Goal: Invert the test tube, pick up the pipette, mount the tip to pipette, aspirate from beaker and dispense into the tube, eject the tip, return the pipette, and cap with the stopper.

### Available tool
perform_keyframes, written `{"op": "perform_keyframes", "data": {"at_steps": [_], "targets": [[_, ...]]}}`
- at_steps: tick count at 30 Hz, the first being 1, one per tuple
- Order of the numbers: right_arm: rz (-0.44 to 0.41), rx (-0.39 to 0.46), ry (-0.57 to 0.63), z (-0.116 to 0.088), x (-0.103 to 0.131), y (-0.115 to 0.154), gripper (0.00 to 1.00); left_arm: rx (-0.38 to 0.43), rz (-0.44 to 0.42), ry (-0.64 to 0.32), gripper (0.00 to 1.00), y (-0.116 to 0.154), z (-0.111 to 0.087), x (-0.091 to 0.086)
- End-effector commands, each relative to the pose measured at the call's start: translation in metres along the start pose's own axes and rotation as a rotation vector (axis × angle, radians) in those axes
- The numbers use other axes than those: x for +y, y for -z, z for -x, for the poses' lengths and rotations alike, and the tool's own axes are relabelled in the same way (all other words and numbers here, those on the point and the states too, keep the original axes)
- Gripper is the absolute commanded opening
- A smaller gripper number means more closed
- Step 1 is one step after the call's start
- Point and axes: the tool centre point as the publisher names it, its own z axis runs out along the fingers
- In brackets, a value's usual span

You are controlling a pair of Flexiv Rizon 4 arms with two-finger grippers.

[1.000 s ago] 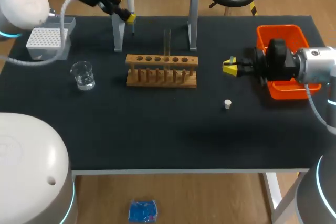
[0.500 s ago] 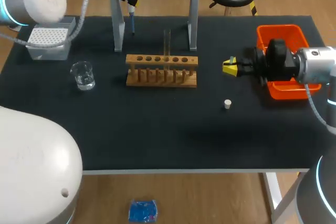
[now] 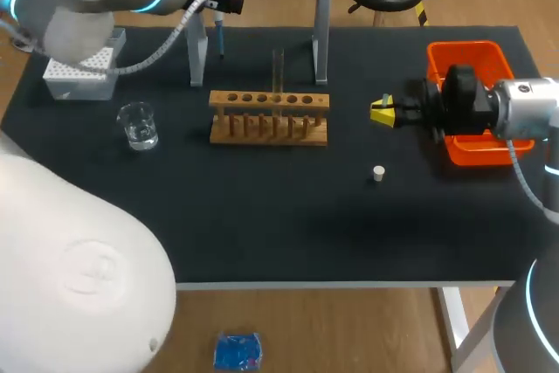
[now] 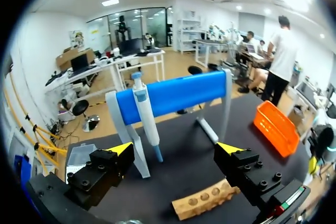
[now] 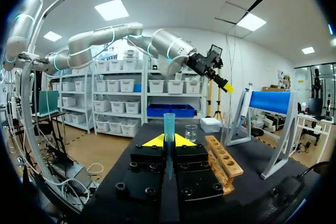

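**Table** [image 3: 262,216]: black top.

1. **Stopper** [image 3: 378,173]: small and white. It lies alone at near right, well apart from the rack.
2. **Beaker** [image 3: 138,124]: clear glass, upright, left of the rack, with the tip box beyond it.
3. **Rack** [image 3: 269,116]: wooden, mid-table, with a row of holes along its top.
4. **Test tube** [image 3: 278,70]: clear, upright in a rack hole just right of the middle.
5. **Right gripper** [image 3: 382,112]: held level above the table between rack and bin, pointing toward the rack.
   - Grip state: closed on a tube.
   - Its wrist view shows a bluish tube [image 5: 169,124] upright in line with the gripper. That tube is held.
6. **Bin** [image 3: 463,44]: orange, at the right edge, partly covered by the right arm.
7. **Tip box** [image 3: 79,65]: far left, with a pale grid on top.
8. **Stand** [image 4: 173,95]: a blue bar on pale legs at the far edge, behind the rack.
9. **Pipette** [image 4: 146,121]: hangs upright from the bar near its left leg, nose down.
10. **Left gripper** [image 4: 174,149]: released, spread wide, raised and facing the stand. The pipette is ahead of it, untouched.
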Motion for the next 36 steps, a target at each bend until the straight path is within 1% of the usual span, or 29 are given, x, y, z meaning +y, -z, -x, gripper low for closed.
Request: {"op": "perform_keyframes", "data": {"at_steps": [1,3,8,11,19,25,36], "targets": [[-0.001,-0.003,0.001,-0.001,0.000,-0.001,0.00,-0.126,-0.023,0.019,1.00,-0.014,-0.001,-0.003],[-0.001,-0.003,0.001,-0.001,0.000,-0.001,0.00,-0.134,-0.034,0.035,1.00,-0.018,0.000,-0.005],[-0.001,-0.003,0.001,-0.001,0.000,-0.001,0.00,-0.194,-0.060,0.077,1.00,-0.025,0.003,-0.009],[-0.001,-0.003,0.001,-0.001,0.000,-0.001,0.00,-0.216,-0.082,0.099,1.00,-0.029,0.002,-0.011],[-0.001,-0.003,0.001,-0.001,0.000,-0.001,0.00,-0.260,-0.120,0.127,1.00,-0.041,0.002,-0.017],[-0.001,-0.003,0.001,-0.001,0.000,-0.001,0.00,-0.274,-0.138,0.135,1.00,-0.049,0.005,-0.023],[-0.001,-0.003,0.001,-0.001,0.000,-0.001,0.00,-0.281,-0.148,0.163,1.00,-0.066,0.017,-0.032]]}}
